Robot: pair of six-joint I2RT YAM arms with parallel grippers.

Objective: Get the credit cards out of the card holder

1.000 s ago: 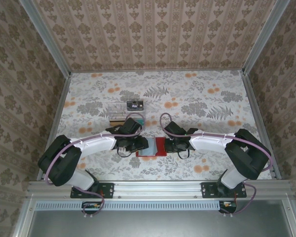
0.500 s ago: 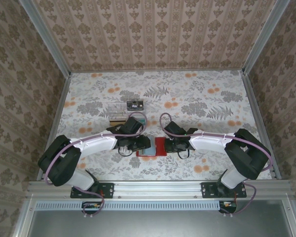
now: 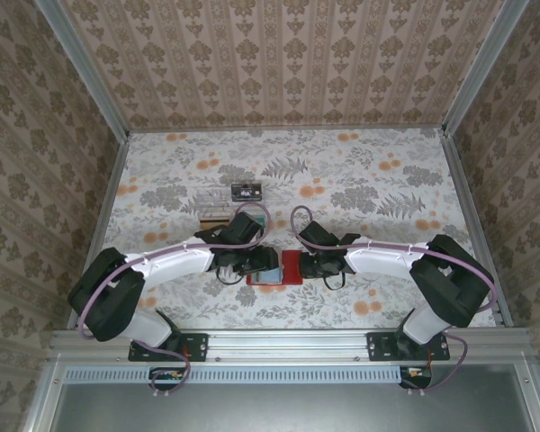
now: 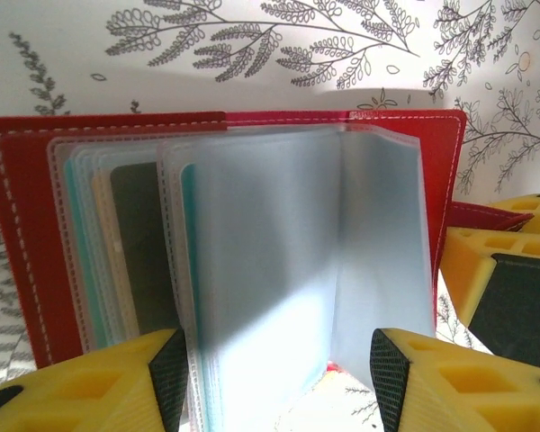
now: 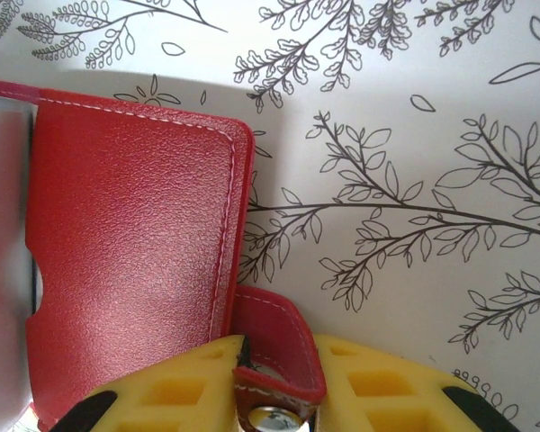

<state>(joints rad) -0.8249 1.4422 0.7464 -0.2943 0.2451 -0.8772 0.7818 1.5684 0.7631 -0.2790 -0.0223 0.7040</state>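
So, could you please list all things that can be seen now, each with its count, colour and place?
card holder: 1, red, lying open on the table between the two arms, its clear sleeves fanned up
dark card: 1, in a left sleeve; further cards behind it, number unclear
black card: 1, black with pale print, at the far end of the clear tray
clear tray: 1, transparent, beyond the left arm
tan flat item: 1, at the tray's near left; cannot tell what it is
table: 1, floral cover, white, grey and orange
walls: 3, beige patterned paper
left fingers: 2, yellow, open, either side of the sleeves
right fingers: 2, yellow, shut on the holder's red tab
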